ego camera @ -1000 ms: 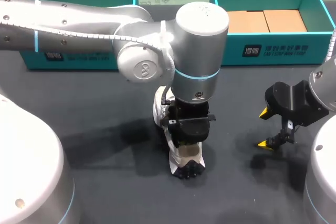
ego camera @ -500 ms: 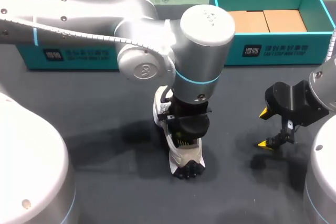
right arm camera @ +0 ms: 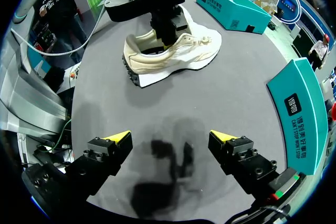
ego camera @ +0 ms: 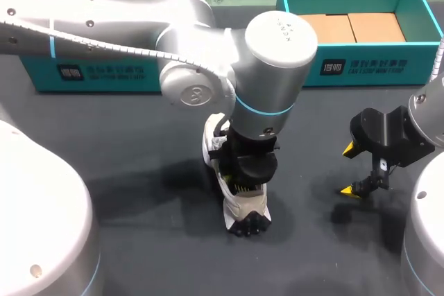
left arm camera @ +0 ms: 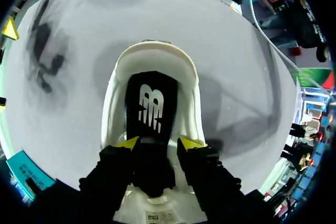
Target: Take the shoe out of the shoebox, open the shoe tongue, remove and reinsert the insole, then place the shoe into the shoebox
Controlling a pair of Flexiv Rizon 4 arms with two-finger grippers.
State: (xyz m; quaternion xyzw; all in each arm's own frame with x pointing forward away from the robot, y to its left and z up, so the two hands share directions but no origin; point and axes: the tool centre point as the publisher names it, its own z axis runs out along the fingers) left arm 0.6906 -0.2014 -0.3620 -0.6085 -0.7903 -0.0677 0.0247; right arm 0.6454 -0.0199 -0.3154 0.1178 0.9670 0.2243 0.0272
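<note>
**Insole step in progress, left arm shifting over the shoe**

Dark grey table (ego camera: 139, 143) carries the white shoe (ego camera: 243, 209) at its middle, heel at the near side, well apart from the teal shoebox (ego camera: 416, 67) at far right. Over the last second the left arm's wrist housing has edged right and slightly near. The shoe itself has not shifted. The left gripper (left arm camera: 157, 142) is down inside the shoe's opening, jaws part open over the black insole (left arm camera: 152, 103), which lies mostly within the shoe. The right gripper (right arm camera: 169, 136) has held position right of the shoe, jaws released and empty.

Assessment: the insole is in the shoe but not gripped, and the return to the box is outstanding
</note>
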